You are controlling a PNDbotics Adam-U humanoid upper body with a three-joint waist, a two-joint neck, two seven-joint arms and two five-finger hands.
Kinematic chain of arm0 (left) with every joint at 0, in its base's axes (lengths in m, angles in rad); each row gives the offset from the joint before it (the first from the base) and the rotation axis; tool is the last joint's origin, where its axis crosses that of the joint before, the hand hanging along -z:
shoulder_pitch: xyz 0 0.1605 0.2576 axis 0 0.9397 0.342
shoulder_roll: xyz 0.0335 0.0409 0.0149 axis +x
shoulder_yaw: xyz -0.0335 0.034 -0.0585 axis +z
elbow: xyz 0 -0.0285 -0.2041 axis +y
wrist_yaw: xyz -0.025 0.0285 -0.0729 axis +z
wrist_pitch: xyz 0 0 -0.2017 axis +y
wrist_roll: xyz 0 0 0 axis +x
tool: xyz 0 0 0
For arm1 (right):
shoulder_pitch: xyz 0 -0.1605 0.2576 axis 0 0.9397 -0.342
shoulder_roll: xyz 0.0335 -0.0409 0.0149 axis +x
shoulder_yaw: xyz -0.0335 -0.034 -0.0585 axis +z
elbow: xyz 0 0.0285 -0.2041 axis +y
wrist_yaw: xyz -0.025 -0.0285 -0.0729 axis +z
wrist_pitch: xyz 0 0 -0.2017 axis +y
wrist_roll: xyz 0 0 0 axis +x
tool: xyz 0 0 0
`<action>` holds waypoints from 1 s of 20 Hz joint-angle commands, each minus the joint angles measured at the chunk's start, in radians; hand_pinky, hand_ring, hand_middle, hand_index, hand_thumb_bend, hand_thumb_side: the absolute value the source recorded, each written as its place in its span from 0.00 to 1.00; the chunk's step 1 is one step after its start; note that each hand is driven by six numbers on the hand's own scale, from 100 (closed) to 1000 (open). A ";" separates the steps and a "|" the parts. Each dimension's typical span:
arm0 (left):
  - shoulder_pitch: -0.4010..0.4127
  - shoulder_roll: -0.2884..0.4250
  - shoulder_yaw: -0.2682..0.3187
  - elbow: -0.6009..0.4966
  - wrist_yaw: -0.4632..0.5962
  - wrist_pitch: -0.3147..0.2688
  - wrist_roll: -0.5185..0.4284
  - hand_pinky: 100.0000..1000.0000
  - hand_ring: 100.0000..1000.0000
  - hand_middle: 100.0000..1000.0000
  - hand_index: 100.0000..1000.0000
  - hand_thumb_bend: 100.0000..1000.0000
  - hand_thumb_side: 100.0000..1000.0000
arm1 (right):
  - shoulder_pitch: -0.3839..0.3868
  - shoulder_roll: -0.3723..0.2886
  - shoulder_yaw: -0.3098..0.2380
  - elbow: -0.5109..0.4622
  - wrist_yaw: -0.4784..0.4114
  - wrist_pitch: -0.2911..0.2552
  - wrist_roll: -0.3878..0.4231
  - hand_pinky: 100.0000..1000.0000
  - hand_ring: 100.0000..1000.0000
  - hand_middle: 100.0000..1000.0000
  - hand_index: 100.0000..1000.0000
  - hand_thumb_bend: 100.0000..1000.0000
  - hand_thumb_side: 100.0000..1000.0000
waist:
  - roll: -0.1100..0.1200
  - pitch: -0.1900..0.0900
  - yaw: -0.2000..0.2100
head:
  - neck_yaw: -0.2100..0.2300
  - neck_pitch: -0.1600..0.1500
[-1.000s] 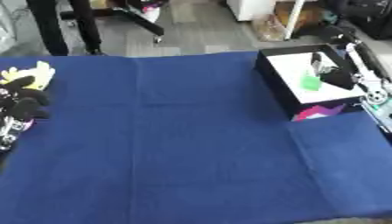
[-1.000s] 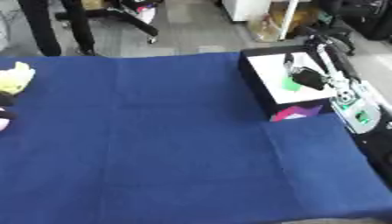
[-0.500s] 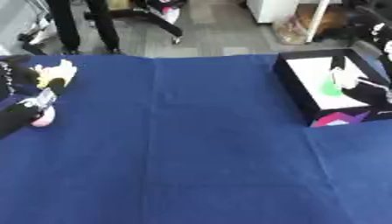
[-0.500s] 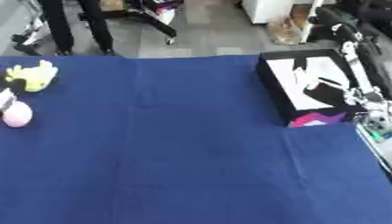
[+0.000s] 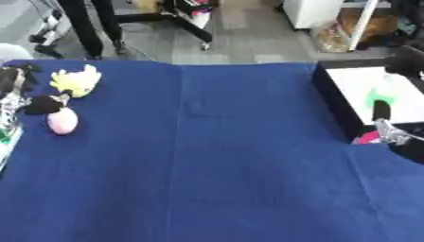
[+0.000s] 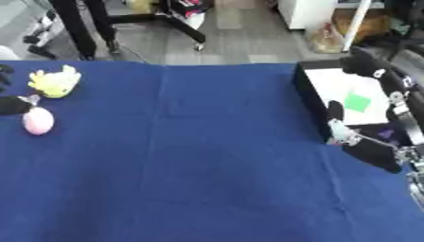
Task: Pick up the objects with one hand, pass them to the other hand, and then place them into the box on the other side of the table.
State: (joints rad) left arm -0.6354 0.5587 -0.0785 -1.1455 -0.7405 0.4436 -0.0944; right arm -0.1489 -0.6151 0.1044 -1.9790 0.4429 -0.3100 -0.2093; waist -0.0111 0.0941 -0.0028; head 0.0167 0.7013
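A yellow plush toy (image 5: 76, 80) and a pink egg-shaped thing (image 5: 62, 121) lie on the blue cloth at the far left. My left hand (image 5: 15, 79) shows at the left edge, fingers relaxed, and its thumb (image 5: 41, 105) reaches toward the top of the pink thing without holding it. At the right stands the black box (image 6: 310, 98) with a white inside, and a green piece (image 6: 357, 101) lies in it. My right hand (image 6: 371, 147) hangs open over the box's near side, holding nothing, its long fingers (image 6: 389, 90) stretched across the inside.
A pink and purple thing (image 5: 367, 138) sits at the box's near corner. The blue cloth (image 5: 207, 156) covers the whole table between the toys and the box. Chair legs and a person's legs stand on the floor beyond the far edge.
The camera has turned left, so the whole picture has shifted right and the toys show fully. The right hand stays at the box and the left hand beside the toys.
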 commanded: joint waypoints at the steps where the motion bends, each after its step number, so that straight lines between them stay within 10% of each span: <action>1: -0.041 0.008 -0.003 0.080 -0.067 -0.022 -0.068 0.73 0.64 0.63 0.83 0.25 0.21 | -0.006 -0.010 -0.002 -0.021 0.005 -0.012 0.004 0.80 0.77 0.79 1.00 0.00 0.08 | -0.001 -0.014 -0.004 | 0.010 -0.007; 13: -0.035 0.010 0.004 0.117 -0.191 -0.076 -0.261 0.75 0.61 0.61 0.80 0.00 0.07 | 0.000 -0.004 0.001 -0.021 -0.005 -0.005 0.013 0.80 0.77 0.78 1.00 0.00 0.08 | -0.002 -0.014 -0.002 | 0.008 -0.001; 20: -0.023 0.014 0.013 0.115 -0.216 -0.069 -0.214 0.51 0.33 0.26 0.47 0.00 0.12 | 0.005 -0.001 0.004 -0.021 -0.009 0.001 0.018 0.80 0.77 0.78 1.00 0.00 0.09 | -0.003 -0.014 0.001 | 0.007 0.002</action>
State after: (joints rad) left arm -0.6482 0.5436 -0.0775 -1.0184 -0.9521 0.3728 -0.3205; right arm -0.1397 -0.6043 0.1126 -1.9791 0.4389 -0.3088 -0.1931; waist -0.0149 0.0941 -0.0018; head 0.0248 0.7021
